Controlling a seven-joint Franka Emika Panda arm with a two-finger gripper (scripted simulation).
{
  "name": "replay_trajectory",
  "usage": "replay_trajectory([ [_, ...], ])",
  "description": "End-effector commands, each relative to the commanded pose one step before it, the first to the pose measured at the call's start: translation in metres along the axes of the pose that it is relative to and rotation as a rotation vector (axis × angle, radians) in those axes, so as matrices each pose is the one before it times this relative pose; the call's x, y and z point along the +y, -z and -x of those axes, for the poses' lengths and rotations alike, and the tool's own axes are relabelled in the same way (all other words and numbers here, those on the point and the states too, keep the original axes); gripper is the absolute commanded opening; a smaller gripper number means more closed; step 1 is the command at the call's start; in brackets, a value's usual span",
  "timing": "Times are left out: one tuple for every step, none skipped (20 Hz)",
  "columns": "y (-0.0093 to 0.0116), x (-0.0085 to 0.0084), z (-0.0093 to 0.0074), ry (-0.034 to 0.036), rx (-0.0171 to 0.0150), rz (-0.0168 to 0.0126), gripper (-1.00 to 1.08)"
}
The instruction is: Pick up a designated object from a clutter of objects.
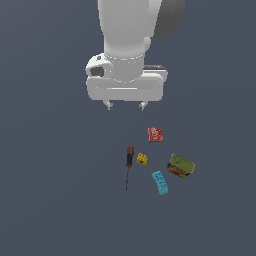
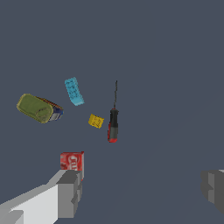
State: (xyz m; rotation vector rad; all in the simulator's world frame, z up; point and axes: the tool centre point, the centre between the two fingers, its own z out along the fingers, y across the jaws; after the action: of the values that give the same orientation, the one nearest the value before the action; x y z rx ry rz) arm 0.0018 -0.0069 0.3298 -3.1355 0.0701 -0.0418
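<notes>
In the exterior view, the cyan brick (image 1: pixel 160 182) lies nearest, lower centre-right of the frame, with the screwdriver (image 1: pixel 128 166) just left of it and the olive-green block (image 1: pixel 181 165) to its right. Between the screwdriver's handle and the block sits the small yellow brick (image 1: pixel 142 159), the piece to be picked, apart from its neighbours; in the wrist view it rests beside the screwdriver handle. Farther back is the red square (image 1: pixel 155 134). Beyond that, in the upper centre, the gripper (image 1: pixel 126 105) hangs above the floor with its fingers spread wide and nothing between them. As I judge it, no grasp has begun: moving over the yellow brick, descending, closing and lifting are all left.
</notes>
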Motion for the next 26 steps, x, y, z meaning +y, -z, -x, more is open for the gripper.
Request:
replay_trajectory([
  [0.00000,0.00001,0.00000,0.00000,0.00000,0.00000,1.00],
  [-0.00004,0.00030,0.00015,-0.00027,-0.00036,0.00052,1.00],
  [-0.00024,0.00092,0.00038,-0.00099,-0.00128,0.00176,1.00],
  [-0.00037,0.00153,0.00063,-0.00164,-0.00209,0.00286,1.00],
  [-0.00049,0.00213,0.00090,-0.00232,-0.00288,0.00393,1.00],
  [-0.00060,0.00272,0.00116,-0.00305,-0.00367,0.00499,1.00],
  [-0.00068,0.00314,0.00135,-0.00372,-0.00424,0.00575,1.00],
  [-0.00054,0.00267,0.00116,-0.00341,-0.00360,0.00486,1.00],
  [-0.00036,0.00205,0.00091,-0.00285,-0.00273,0.00367,1.00],
  [-0.00021,0.00143,0.00064,-0.00228,-0.00190,0.00254,1.00],
  [-0.00004,0.00080,0.00038,-0.00155,-0.00102,0.00135,1.00],
  [0.00007,0.00015,0.00009,-0.00064,-0.00017,0.00019,1.00],
  [0.00005,-0.00046,-0.00022,0.00071,0.00058,-0.00077,1.00],
  [-0.00020,-0.00060,-0.00034,0.00236,0.00068,-0.00081,1.00],
  [-0.00069,-0.00031,-0.00035,0.00372,0.00011,0.00006,1.00],
  [-0.00107,-0.00028,-0.00042,0.00532,-0.00013,0.00049,1.00],
  [-0.00138,-0.00035,-0.00054,0.00684,-0.00017,0.00062,1.00],
  [-0.00166,-0.00048,-0.00068,0.00835,-0.00011,0.00062,1.00],
  [-0.00193,-0.00063,-0.00082,0.00987,-0.00005,0.00061,1.00],
  [-0.00221,-0.00074,-0.00095,0.01137,-0.00002,0.00062,1.00],
  [-0.00249,-0.00084,-0.00107,0.01283,-0.00001,0.00066,1.00],
  [-0.00277,-0.00093,-0.00118,0.01422,-0.00003,0.00071,1.00],
  [-0.00308,-0.00099,-0.00129,0.01570,-0.00007,0.00080,1.00],
  [-0.00337,-0.00106,-0.00139,0.01716,-0.00011,0.00086,1.00],
  [-0.00366,-0.00114,-0.00149,0.01857,-0.00012,0.00089,1.00],
  [-0.00396,-0.00123,-0.00161,0.02010,-0.00012,0.00089,1.00],
])
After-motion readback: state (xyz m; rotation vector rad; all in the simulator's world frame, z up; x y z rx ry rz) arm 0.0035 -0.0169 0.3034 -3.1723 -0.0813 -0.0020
